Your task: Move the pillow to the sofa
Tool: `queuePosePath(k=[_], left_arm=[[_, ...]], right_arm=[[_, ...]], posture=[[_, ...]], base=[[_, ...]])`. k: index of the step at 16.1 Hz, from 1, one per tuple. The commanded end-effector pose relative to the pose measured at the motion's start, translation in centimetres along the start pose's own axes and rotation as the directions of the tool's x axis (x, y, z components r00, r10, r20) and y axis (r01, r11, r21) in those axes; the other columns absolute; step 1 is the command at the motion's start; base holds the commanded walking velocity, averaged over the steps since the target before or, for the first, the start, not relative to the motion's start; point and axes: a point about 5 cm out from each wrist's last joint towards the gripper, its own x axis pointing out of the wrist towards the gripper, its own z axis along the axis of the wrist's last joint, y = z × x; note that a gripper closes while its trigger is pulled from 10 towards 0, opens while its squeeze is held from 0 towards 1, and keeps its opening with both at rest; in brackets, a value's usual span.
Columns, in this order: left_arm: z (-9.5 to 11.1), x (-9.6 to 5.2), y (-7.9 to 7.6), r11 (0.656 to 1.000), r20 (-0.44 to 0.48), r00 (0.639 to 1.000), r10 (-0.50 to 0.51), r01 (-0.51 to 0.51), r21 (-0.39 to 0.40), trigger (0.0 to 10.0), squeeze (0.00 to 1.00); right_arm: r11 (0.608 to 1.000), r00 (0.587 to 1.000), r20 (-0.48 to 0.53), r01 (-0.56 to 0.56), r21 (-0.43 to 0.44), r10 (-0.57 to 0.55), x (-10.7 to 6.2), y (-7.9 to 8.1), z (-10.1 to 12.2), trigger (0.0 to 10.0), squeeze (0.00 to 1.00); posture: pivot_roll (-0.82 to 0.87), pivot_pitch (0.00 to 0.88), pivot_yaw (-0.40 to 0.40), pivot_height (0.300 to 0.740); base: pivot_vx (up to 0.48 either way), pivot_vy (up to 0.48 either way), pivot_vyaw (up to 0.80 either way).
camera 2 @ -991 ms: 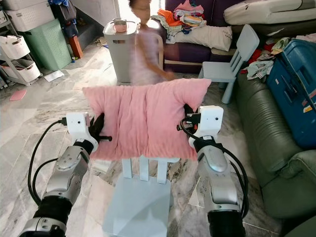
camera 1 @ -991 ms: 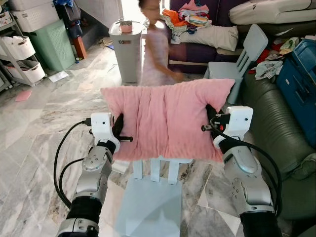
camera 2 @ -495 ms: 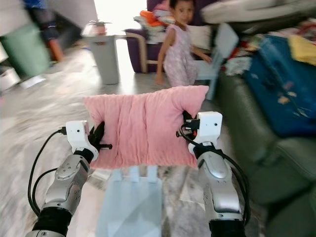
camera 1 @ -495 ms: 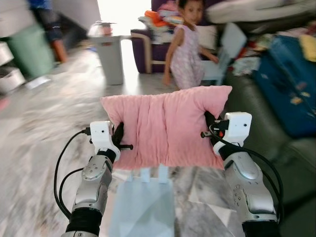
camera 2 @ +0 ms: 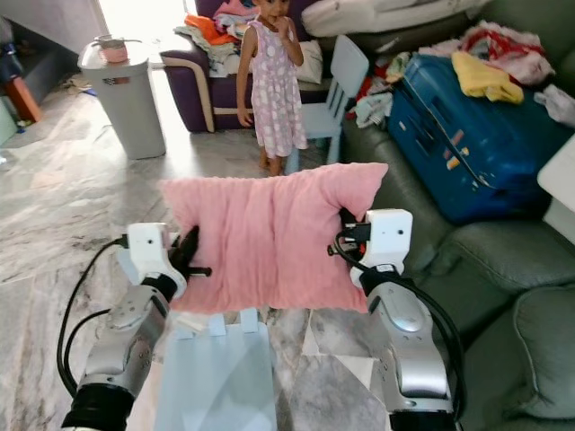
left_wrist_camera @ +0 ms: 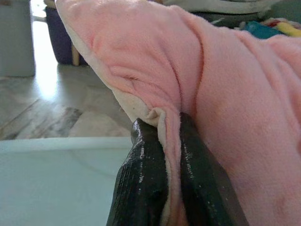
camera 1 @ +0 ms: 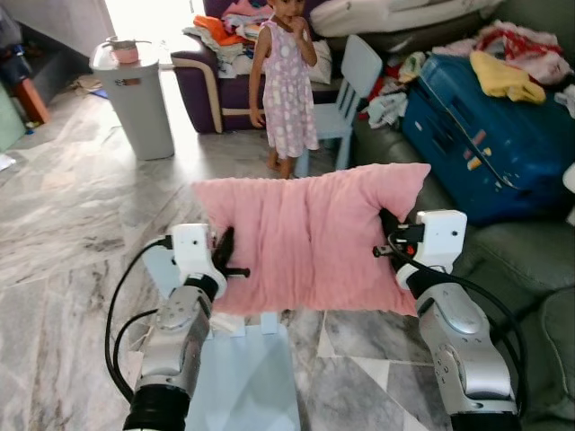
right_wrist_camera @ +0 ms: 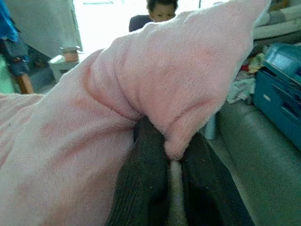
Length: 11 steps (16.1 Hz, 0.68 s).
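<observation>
A pink plush pillow (camera 1: 310, 235) hangs stretched between my two arms above the floor. My left gripper (camera 1: 221, 256) is shut on the pillow's left edge, and the left wrist view shows the black fingers (left_wrist_camera: 150, 179) pinching the pink fabric (left_wrist_camera: 225, 103). My right gripper (camera 1: 388, 235) is shut on the pillow's right edge; its fingers (right_wrist_camera: 146, 188) clamp a fold of the pillow (right_wrist_camera: 178, 70). A dark green leather sofa (camera 1: 512, 260) lies to the right, just past my right arm.
A child (camera 1: 286, 81) stands straight ahead beside a small light-blue chair (camera 1: 346, 90). A blue suitcase (camera 1: 485, 135) with clothes lies on the sofa. A grey bin (camera 1: 137, 99) stands ahead left, a purple sofa (camera 1: 211, 76) behind. A light-blue chair (camera 1: 243, 377) sits below the pillow.
The camera has swung to the right, bringing the green sofa and blue suitcase more fully into view. The child has walked to the middle and stands still. Both grippers keep their hold on the pillow.
</observation>
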Motion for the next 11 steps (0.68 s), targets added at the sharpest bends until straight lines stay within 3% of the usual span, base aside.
queuePosePath(k=[1, 11], left_arm=[[0.43, -0.03, -0.27, 1.000, 0.012, 1.000, -0.017, 0.017, 0.004, 10.0, 0.00], [0.21, -0.21, -0.45, 1.000, -0.003, 1.000, -0.013, 0.013, -0.008, 10.0, 0.00]], right_arm=[[1.000, 0.999, 0.029, -0.027, -0.001, 0.027, 0.10, 0.49, 0.89, 10.0, 0.00], [0.999, 0.999, 0.014, -0.033, -0.004, 0.033, -0.12, 0.46, 0.96, 10.0, 0.00]], posture=[[-0.14, 0.000, 0.020, 0.740], [-0.15, 0.000, 0.013, 0.740]], base=[[0.000, 0.000, 0.00], [-0.270, 0.000, 0.00]])
